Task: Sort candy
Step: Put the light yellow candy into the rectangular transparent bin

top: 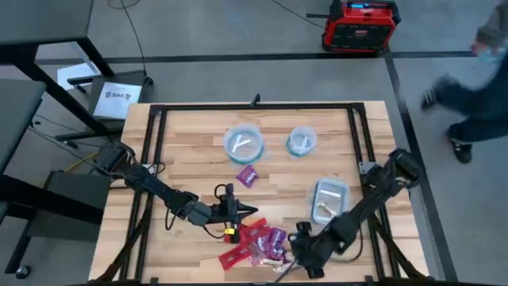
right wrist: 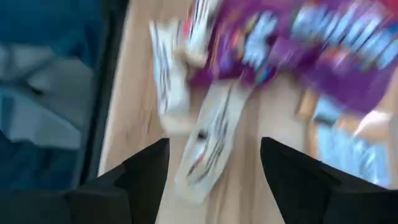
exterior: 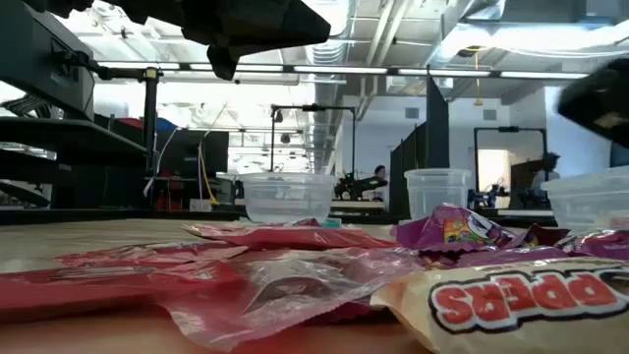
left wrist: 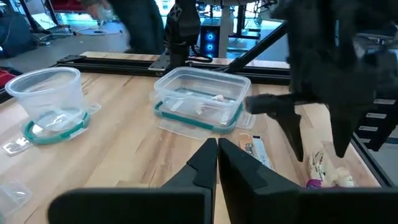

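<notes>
Right gripper (right wrist: 214, 165) spread over whitish candy (right wrist: 208, 146); left gripper (left wrist: 217, 155) seemingly closed, empty

Main pile (top: 255, 242): red, purple and whitish-silver wrapped sweets, flat and overlapping, at the table's near edge between the two arms; red wrappers on its left side, purple ones in the middle, pale ones at the near rim
Stray purple sweet (top: 248, 176): lies flat by itself on the wood, apart from the pile
Pale sweets (right wrist: 208, 134): long whitish-silver wrappers with dark print, flat beside purple ones (right wrist: 298, 46)
</notes>
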`<state>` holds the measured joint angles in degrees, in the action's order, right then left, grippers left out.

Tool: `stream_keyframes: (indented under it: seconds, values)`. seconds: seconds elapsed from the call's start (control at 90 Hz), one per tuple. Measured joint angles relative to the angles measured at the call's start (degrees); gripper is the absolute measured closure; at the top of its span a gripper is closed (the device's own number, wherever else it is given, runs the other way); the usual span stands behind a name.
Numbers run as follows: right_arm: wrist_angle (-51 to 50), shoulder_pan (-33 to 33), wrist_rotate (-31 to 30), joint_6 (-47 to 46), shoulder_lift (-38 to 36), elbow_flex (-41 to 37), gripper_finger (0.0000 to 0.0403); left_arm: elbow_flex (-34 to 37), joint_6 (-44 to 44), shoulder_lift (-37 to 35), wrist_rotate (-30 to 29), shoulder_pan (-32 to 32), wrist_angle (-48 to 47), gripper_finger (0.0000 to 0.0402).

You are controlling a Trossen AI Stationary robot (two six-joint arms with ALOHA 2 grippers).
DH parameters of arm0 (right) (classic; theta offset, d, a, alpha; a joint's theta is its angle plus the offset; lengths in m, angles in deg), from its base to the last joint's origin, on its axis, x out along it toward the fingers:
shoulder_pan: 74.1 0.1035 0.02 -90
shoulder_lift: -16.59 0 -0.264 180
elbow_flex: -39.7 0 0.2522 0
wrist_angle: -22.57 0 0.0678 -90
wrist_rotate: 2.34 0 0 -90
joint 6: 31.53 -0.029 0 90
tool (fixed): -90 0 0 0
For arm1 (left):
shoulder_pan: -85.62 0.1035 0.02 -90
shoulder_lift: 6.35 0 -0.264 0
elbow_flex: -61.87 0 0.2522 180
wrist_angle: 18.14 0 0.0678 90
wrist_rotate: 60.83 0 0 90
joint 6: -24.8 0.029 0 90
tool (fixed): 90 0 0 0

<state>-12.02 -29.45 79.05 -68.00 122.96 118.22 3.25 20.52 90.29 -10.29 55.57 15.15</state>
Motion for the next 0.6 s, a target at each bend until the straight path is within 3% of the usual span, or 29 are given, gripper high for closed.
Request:
stream_keyframes:
  seconds: [0.256,0.344,0.489,0.6]
  values:
    - [-4.02,0.29,-0.72,-5.97,6.15,3.23,0.0183,-0.04,-0.06,0.00,0.03,-0.08,-0.04,0.0402]
    - [-4.87,-0.16,-0.72,-9.54,5.97,3.21,0.0234,-0.04,-0.01,0.00,0.07,-0.16,-0.04,0.0402]
    - [-6.26,-0.23,-0.26,-9.25,3.84,2.89,0.0365,-0.04,-0.04,0.00,0.09,-0.14,-0.15,0.0402]
    - [-8.74,-0.17,0.33,-9.90,0.17,2.73,0.0388,-0.04,-0.04,0.00,0.09,-0.14,-0.15,0.0402]
